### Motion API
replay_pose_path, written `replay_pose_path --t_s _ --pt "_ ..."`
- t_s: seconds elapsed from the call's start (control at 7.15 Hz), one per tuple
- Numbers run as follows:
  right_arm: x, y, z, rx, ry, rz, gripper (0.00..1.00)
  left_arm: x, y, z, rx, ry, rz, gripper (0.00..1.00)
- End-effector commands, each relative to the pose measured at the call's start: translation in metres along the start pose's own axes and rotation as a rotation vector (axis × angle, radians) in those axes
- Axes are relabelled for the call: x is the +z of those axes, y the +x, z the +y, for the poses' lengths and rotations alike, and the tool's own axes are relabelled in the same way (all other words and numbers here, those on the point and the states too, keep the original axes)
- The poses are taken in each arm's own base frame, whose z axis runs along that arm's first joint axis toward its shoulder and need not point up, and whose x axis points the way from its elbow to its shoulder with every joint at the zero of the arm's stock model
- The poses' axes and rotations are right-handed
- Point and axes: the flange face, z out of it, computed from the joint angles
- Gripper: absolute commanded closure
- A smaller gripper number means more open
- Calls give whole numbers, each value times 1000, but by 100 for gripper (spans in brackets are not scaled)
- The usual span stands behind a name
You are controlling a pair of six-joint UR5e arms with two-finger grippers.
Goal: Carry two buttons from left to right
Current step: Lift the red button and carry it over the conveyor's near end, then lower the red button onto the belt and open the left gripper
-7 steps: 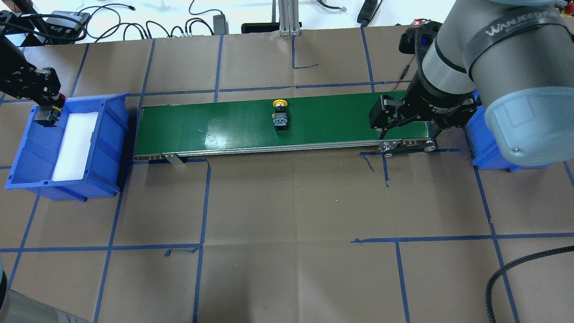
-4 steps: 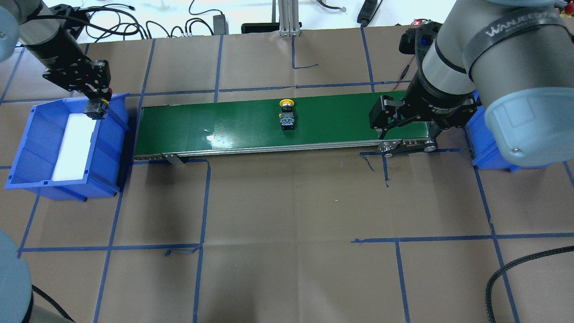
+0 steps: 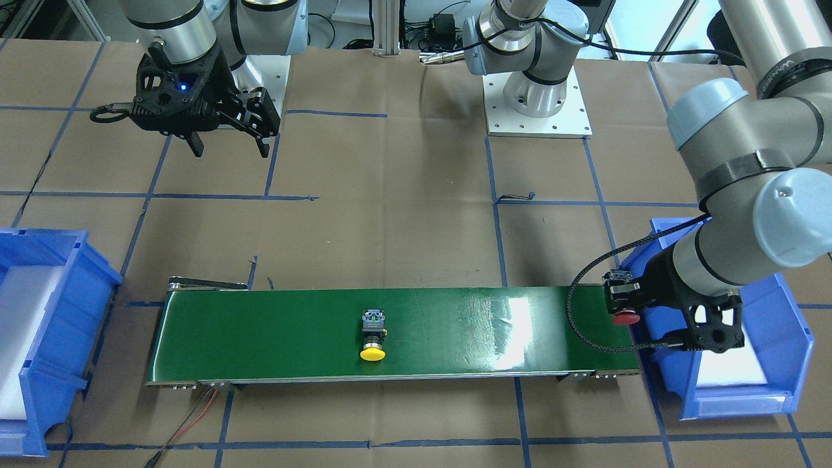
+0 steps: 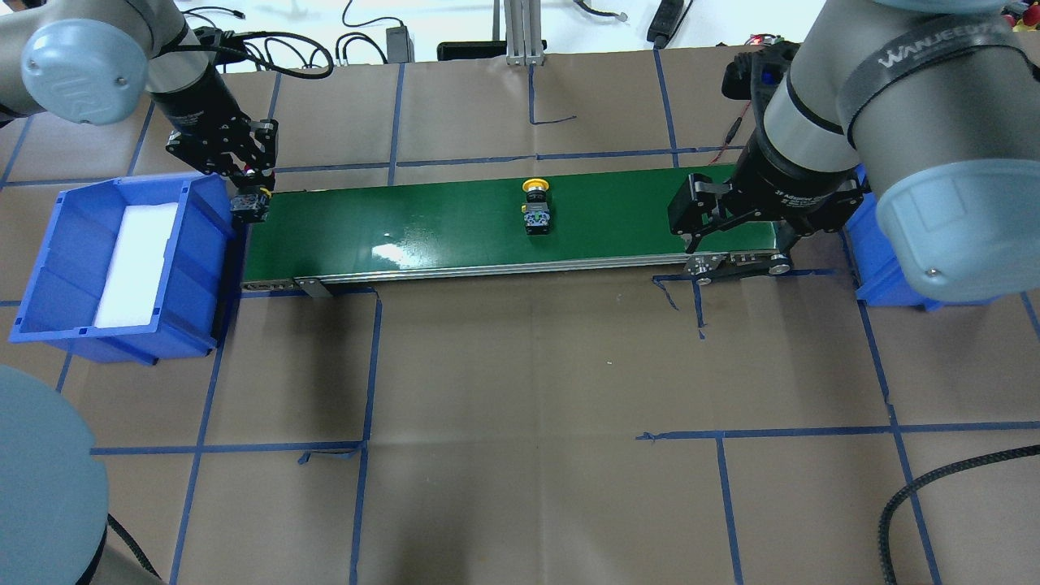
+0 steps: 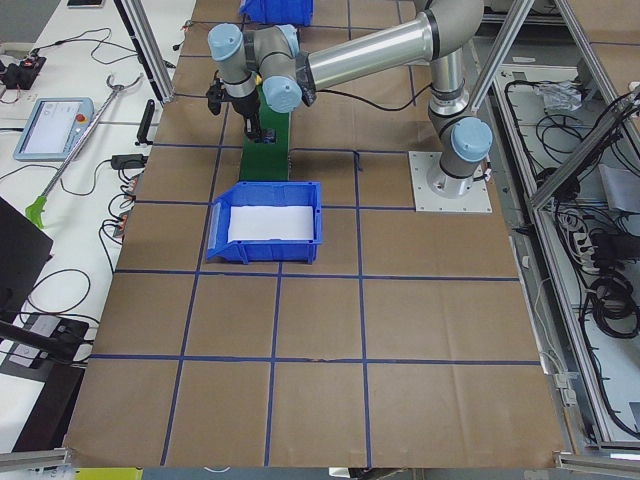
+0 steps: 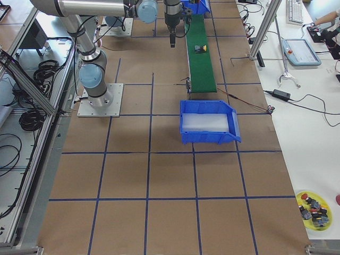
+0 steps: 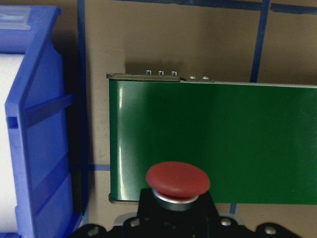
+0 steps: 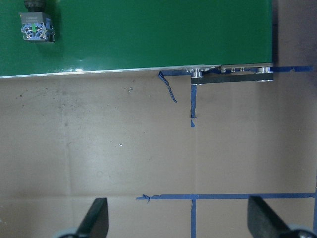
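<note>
My left gripper (image 4: pixel 249 197) is shut on the red button (image 3: pixel 626 317) and holds it above the left end of the green conveyor belt (image 4: pixel 406 219). The red cap (image 7: pixel 177 179) fills the bottom of the left wrist view, over the belt's end. The yellow button (image 4: pixel 536 208) lies on the belt a little right of its middle, cap towards the far side; it also shows in the front view (image 3: pixel 372 339) and at the top left of the right wrist view (image 8: pixel 35 29). My right gripper (image 3: pixel 229 148) is open and empty, raised on the robot's side of the belt's right end.
A blue bin (image 4: pixel 49 268) with white foam stands at the belt's left end. A second blue bin (image 4: pixel 873 260) stands at the right end, mostly hidden by my right arm. Blue tape lines cross the brown paper table. Cables lie at the far edge.
My left gripper has moved right with the red button, from over the left bin to the belt's left end. The yellow button has travelled right along the belt. The right arm has not moved.
</note>
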Motion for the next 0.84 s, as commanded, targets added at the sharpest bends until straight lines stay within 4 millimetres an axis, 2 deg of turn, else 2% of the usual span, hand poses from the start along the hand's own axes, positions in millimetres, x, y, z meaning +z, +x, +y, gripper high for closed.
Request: replay_pose_path --t_s 0.0,0.14,0.42,0.56,0.7 --pt "1 1 0 3 -1 0 0 35 3 -4 20 9 -2 100" --pt "1 1 0 3 -3 1 0 58 2 -6 28 30 -5 100" --pt "1 0 0 1 -3 1 0 88 2 -2 29 76 -12 100" --pt "1 0 0 1 -3 1 0 85 2 -2 27 82 -13 90" --pt "1 0 0 1 -3 1 0 86 2 -2 26 79 -12 33"
